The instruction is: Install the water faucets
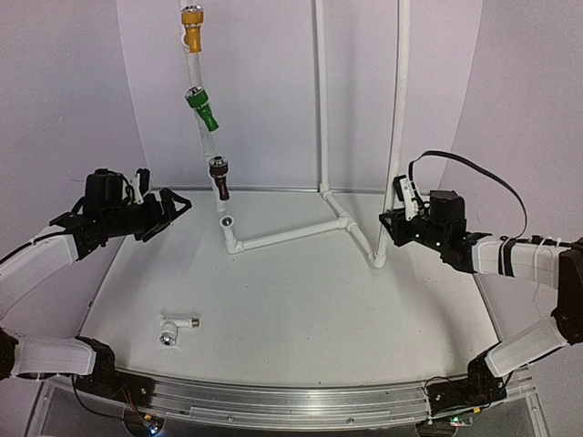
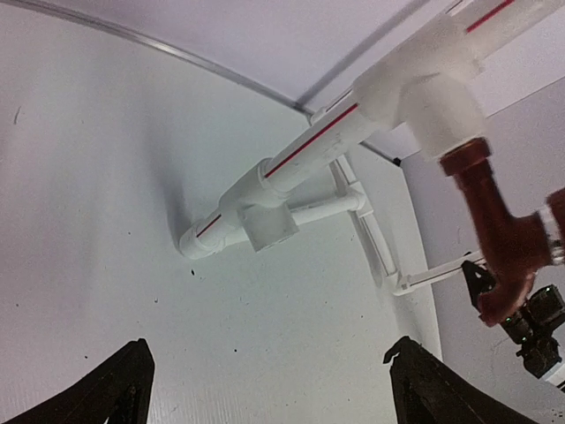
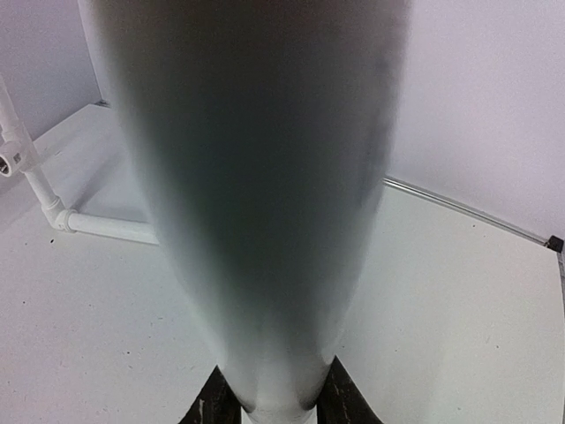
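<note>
Three water faucets sit on the slanted white pipe (image 1: pixel 202 137): yellow (image 1: pixel 192 27) at the top, green (image 1: pixel 202 107) below it, brown (image 1: pixel 219 176) lowest. The brown faucet (image 2: pixel 503 238) also shows in the left wrist view. Below it an empty T-fitting socket (image 1: pixel 226 221) (image 2: pixel 269 225) faces the near side. A white faucet (image 1: pixel 175 328) lies on the table at the near left. My left gripper (image 1: pixel 173 211) (image 2: pixel 269 393) hovers open left of the slanted pipe, nothing between its fingers (image 2: pixel 115 389). My right gripper (image 1: pixel 392 228) (image 3: pixel 274 406) is shut on the right upright pipe (image 1: pixel 397 137) (image 3: pixel 265 177).
The white pipe frame's base (image 1: pixel 291 232) runs across the table's middle, with a second upright (image 1: pixel 322 91) behind. White walls curve round the back. A metal rail (image 1: pixel 291 401) edges the near side.
</note>
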